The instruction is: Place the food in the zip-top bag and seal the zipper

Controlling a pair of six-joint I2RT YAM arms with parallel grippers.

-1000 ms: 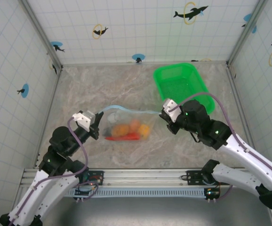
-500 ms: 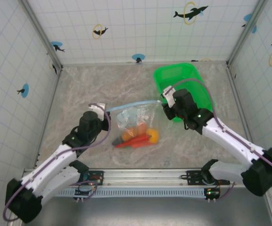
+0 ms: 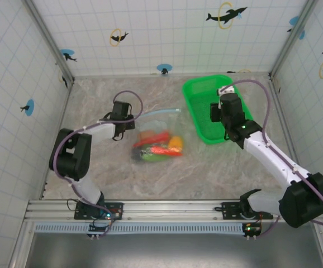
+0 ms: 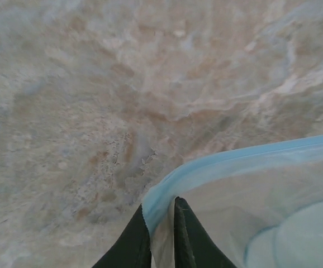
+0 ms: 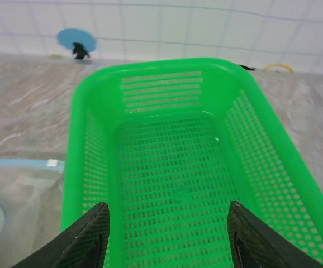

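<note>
1. The zip-top bag [image 3: 157,139] lies flat on the marbled counter [image 3: 94,167] near its middle, between the two arms and just left of the green plastic basket [image 3: 214,106].
2. The food [image 3: 160,147] sits inside the bag, bunched in its near half: an orange rounded piece on the right, red elongated pieces across the middle, and a green piece at the near-left.
3. The zipper [image 3: 156,114] runs as a thin light blue strip along the bag's far edge, from the left gripper towards the basket. Whether it is pressed shut along its length cannot be told.
4. The left gripper [image 3: 124,119] is at the bag's far-left corner. In the left wrist view its jaws [image 4: 160,204] stand close together with the clear film of that corner between them, just under the end of the blue zipper [image 4: 234,162].
5. The right gripper [image 3: 218,111] hangs over the basket, apart from the bag. In the right wrist view its jaws [image 5: 168,206] are wide apart with nothing between them, the mesh floor of the basket [image 5: 167,84] below.
6. That same view shows the bag [image 5: 22,195] just left of the basket wall, its zipper [image 5: 16,163] ending close to the rim
</note>
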